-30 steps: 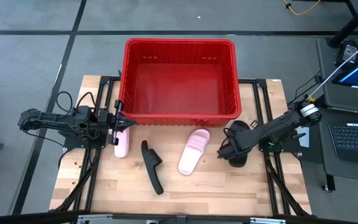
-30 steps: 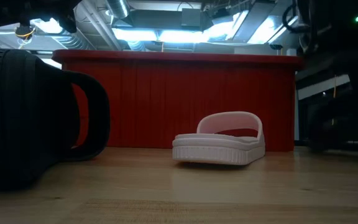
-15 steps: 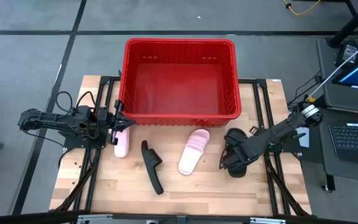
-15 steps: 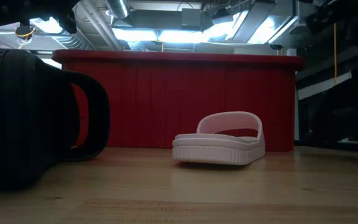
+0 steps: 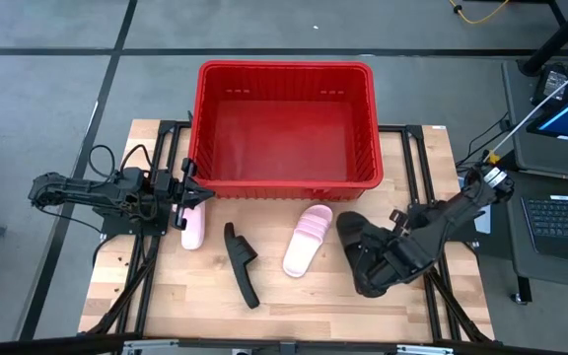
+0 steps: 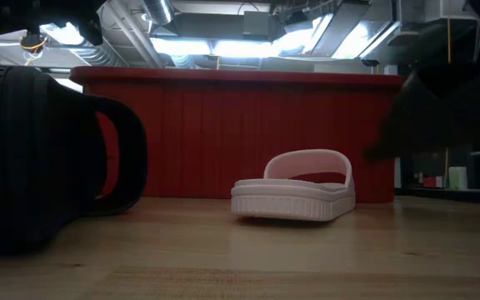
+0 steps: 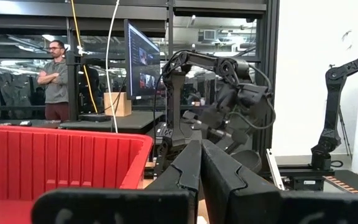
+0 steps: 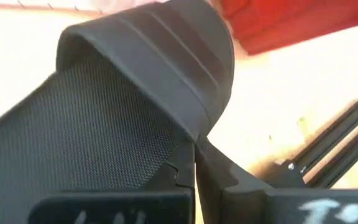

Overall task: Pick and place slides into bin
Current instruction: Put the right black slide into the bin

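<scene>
Right end effector (image 5: pixel 375 268) clamped on black slide (image 5: pixel 360 251) strap; left end effector (image 5: pixel 197 195) closed, empty; no legible writing

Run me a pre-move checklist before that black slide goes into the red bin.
1. Right gripper shut on the black slide: ok.
2. Slide lifted off the table: cannot tell.
3. Bin has room, nothing lying inside: ok.
4. Slide already over the bin: not ok, it sits out in front of the bin wall.
5. Left gripper out of the way, shut and empty beside the far pink slide: ok.
6. Other slides near the path: pink slide lies close beside the held one: not ok.
</scene>
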